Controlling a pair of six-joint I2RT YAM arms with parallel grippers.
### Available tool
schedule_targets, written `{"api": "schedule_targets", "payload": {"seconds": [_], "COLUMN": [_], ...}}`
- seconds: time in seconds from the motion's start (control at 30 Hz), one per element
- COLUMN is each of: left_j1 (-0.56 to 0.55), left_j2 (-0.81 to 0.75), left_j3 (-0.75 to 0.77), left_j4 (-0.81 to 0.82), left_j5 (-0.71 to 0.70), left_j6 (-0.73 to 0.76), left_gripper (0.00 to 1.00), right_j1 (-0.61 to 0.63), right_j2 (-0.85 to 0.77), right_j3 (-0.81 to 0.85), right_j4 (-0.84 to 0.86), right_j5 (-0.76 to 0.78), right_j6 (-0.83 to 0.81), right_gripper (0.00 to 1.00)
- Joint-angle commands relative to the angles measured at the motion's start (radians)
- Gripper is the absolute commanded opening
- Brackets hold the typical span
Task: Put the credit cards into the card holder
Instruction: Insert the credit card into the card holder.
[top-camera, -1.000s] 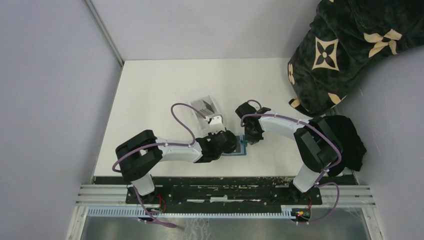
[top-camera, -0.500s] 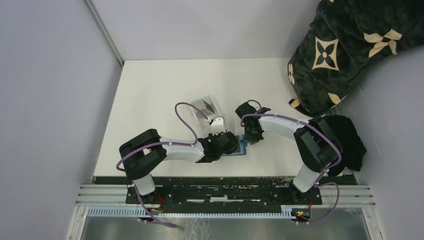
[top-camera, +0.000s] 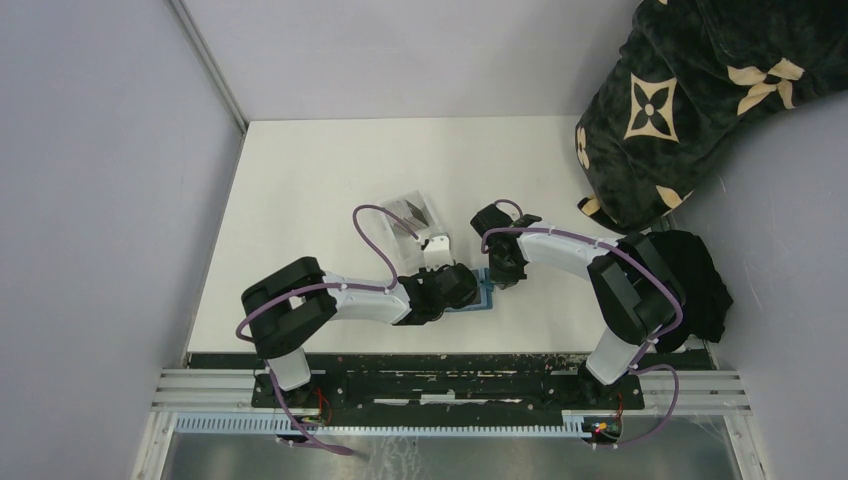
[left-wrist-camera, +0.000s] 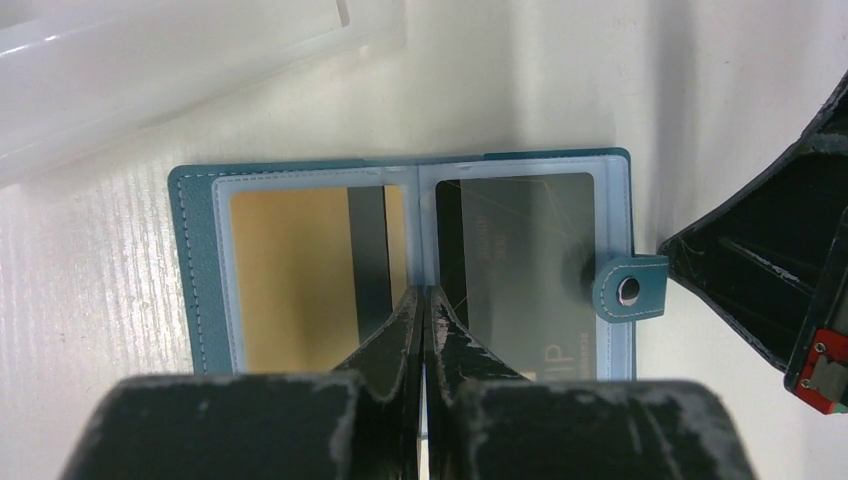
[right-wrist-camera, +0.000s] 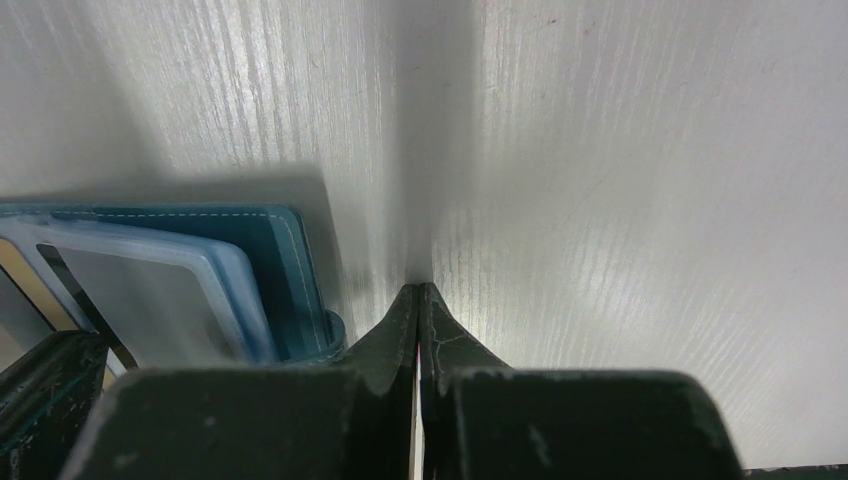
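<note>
Though hidden overhead, credit cards (left-wrist-camera: 515, 250) show in the card holder (left-wrist-camera: 200, 270) — left end effector (left-wrist-camera: 424, 300), right end effector (right-wrist-camera: 418, 295) both closed, empty.

White bench (top-camera: 320, 180) carried open teal card holder (left-wrist-camera: 196, 270), flat, near front edge; clear plastic tray (top-camera: 412, 213) just behind it; black patterned cloth (top-camera: 690, 90) covered far right corner.

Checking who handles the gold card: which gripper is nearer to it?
Left. The left gripper, jaws shut, is at the card holder's centre fold, right beside the gold card. The right gripper is off the holder's opposite edge, beyond the grey card and snap tab.
</note>
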Motion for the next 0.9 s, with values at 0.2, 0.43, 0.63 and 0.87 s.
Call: {"api": "schedule_targets", "payload": {"seconds": [0.2,0.43,0.63,0.87], "left_j1": [-0.003,-0.002,-0.003,-0.003], "left_j2": [0.010,0.006,0.015,0.021], "left_j3": [-0.002,-0.005,-0.004,-0.010], "left_j4": [0.093,0.123,0.151,0.182], "left_j5": [0.049,0.060,0.079,0.095], "left_j6": [0.065,0.075,0.080,0.081], "left_gripper": [0.03,0.03,0.03,0.03], "right_j1": [0.013,0.017,0.023,0.027], "right_j2": [0.076,0.081,0.086,0.091], "right_j3": [-0.034,-0.034,-0.035,-0.032], "right_j4": [0.073,0.077,0.082,0.083], "right_j5": [-0.054,-0.062,-0.064,-0.067], "right_j6": [0.031,0.034,0.037,0.039], "right_gripper": [0.01,0.01,0.01,0.01]}}
